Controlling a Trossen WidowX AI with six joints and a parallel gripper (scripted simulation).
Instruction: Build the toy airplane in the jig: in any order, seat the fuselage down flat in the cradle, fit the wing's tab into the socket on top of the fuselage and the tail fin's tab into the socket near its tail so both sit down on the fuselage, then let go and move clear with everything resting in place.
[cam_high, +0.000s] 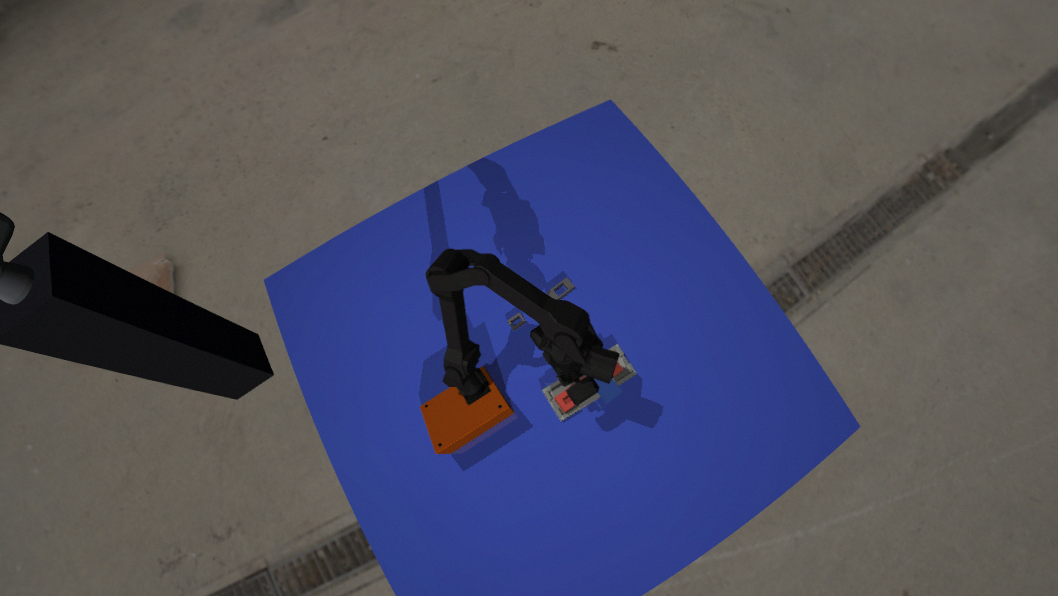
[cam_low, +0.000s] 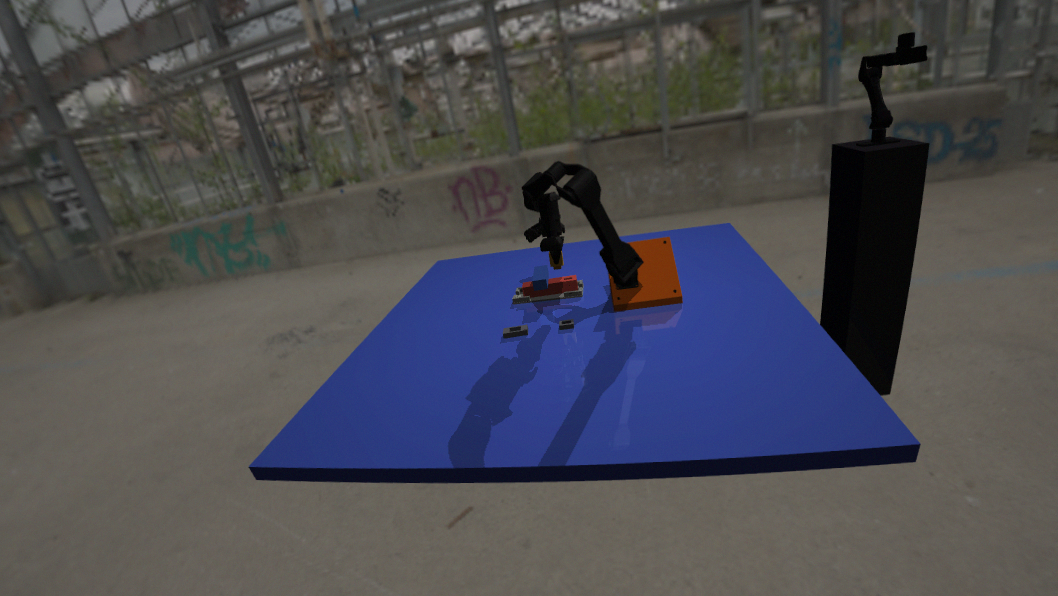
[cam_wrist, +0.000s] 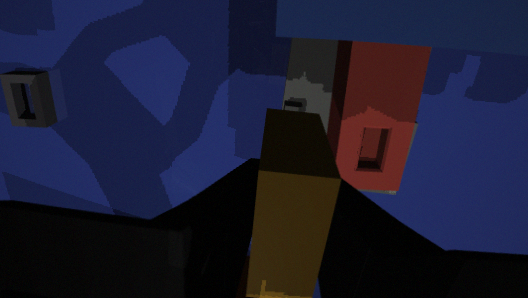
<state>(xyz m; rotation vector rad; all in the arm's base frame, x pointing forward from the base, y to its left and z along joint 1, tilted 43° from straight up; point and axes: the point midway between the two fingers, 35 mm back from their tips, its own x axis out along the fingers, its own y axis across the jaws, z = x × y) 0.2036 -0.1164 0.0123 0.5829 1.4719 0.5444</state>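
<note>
My gripper (cam_high: 583, 386) (cam_low: 554, 255) (cam_wrist: 286, 174) is shut on the yellow tail fin (cam_wrist: 294, 225), which hangs upright between the fingers. It hovers a little above the tail end of the red fuselage (cam_high: 566, 400) (cam_low: 553, 287) (cam_wrist: 385, 80), which lies in the grey jig (cam_high: 552, 391) (cam_low: 547, 298) (cam_wrist: 309, 70). In the wrist view the fuselage's open tail socket (cam_wrist: 372, 148) is just right of the fin's lower end. The blue wing (cam_high: 610, 392) (cam_low: 539, 276) (cam_wrist: 400, 20) sits across the fuselage.
Two small grey holders (cam_high: 560, 287) (cam_high: 515, 319) (cam_low: 514, 330) (cam_low: 567, 324) stand on the blue mat (cam_high: 666, 259) (cam_low: 703, 384); one shows in the wrist view (cam_wrist: 27, 97). The arm's orange base (cam_high: 462, 418) (cam_low: 651, 277) is beside the jig. A black pillar (cam_low: 869, 259) stands at the mat's edge.
</note>
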